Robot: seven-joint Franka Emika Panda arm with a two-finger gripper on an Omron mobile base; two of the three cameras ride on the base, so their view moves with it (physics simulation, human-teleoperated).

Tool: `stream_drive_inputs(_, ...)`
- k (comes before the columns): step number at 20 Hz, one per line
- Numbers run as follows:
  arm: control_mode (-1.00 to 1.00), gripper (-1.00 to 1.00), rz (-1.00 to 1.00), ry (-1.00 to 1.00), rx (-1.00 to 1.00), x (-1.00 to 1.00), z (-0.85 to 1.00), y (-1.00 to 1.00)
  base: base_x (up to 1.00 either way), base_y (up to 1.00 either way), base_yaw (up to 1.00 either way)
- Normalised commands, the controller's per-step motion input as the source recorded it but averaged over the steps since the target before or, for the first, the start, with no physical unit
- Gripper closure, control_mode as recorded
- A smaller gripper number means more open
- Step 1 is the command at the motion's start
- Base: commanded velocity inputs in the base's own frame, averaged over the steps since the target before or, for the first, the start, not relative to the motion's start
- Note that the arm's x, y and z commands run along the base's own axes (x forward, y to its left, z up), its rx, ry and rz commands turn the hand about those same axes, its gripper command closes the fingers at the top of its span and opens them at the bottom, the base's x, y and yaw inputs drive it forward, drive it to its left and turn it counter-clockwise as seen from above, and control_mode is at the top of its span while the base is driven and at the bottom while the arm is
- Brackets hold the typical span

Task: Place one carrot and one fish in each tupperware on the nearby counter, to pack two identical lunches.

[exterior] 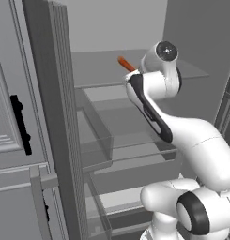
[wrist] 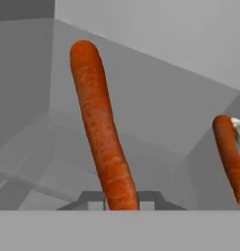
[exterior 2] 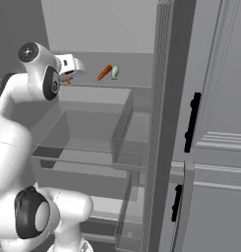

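My gripper (wrist: 120, 200) reaches into the top shelf of an open fridge and is shut on an orange carrot (wrist: 102, 132), which sticks out long past the fingertips. That carrot (exterior: 126, 63) pokes out beside the white wrist in the left base view, and a bit of it (exterior 2: 69, 79) shows under the hand (exterior 2: 68, 64) in the right base view. A second carrot (exterior 2: 105, 72) lies on the same shelf to the right, touching a pale silvery-green fish (exterior 2: 115, 72). The hand view has the second carrot (wrist: 229, 157) at its right edge. The tupperware and the counter are out of view.
The fridge's grey glass shelf (exterior 2: 92, 88) carries the food. Below it sit clear drawers (exterior 2: 92, 133). The open fridge door edge (exterior 2: 161, 123) stands on the right and a panelled door with a black handle (exterior 2: 192, 123) beyond it. Another door edge (exterior: 55, 117) stands on the left.
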Motion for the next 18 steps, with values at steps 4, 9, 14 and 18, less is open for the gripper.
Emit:
stream_drive_inputs(4,-1.0,1.0,-0.01,0.18,-0.07,-1.0,-0.18,-0.1,0.0,0.0,0.0)
stream_drive_inputs(9,-1.0,1.0,0.0,-0.01,-0.02,-1.0,-0.88,-0.5,0.0,0.0,0.0)
stream_drive_inputs(14,-1.0,1.0,-0.02,0.09,0.0,-1.0,-0.76,-0.58,0.0,0.0,0.0)
stream_drive_inputs(18,1.0,1.0,0.0,0.16,0.0,-0.75,-0.48,-0.29,-0.25,-0.07,0.0)
